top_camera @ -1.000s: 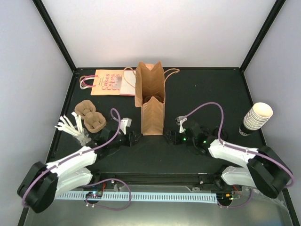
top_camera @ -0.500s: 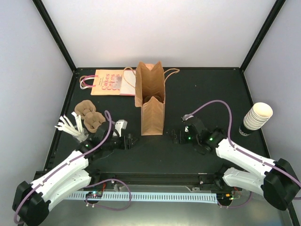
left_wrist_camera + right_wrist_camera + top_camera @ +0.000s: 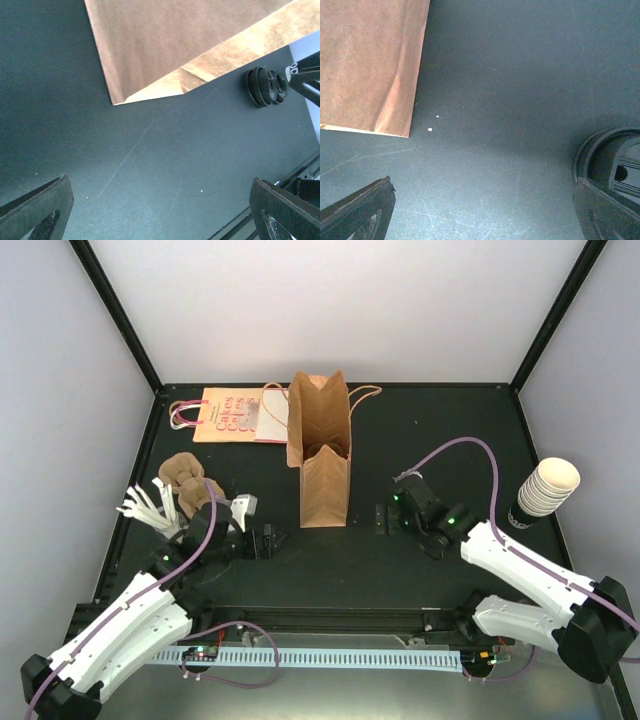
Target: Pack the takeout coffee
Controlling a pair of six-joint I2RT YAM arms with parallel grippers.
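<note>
The takeout coffee shows in no view. A tall brown paper bag (image 3: 321,455) stands open-topped mid-table; its lower corner appears in the left wrist view (image 3: 150,55) and in the right wrist view (image 3: 367,65). My left gripper (image 3: 268,540) sits low, left of the bag's near end and apart from it, open, with only bare mat between its fingers (image 3: 160,200). On the other side, my right gripper (image 3: 381,519) is also clear of the bag. It is open and holds nothing (image 3: 484,200).
A leaning stack of lidless cream cups (image 3: 546,487) stands at the right edge. Brown pulp trays (image 3: 190,485) and white sticks (image 3: 148,508) lie left. A flat printed bag (image 3: 232,415) lies at the back left. Black round discs (image 3: 264,86) show past the bag.
Both grippers have drawn back from the bag's near end, the left one leftward, the right one rightward, and both have opened wider.
</note>
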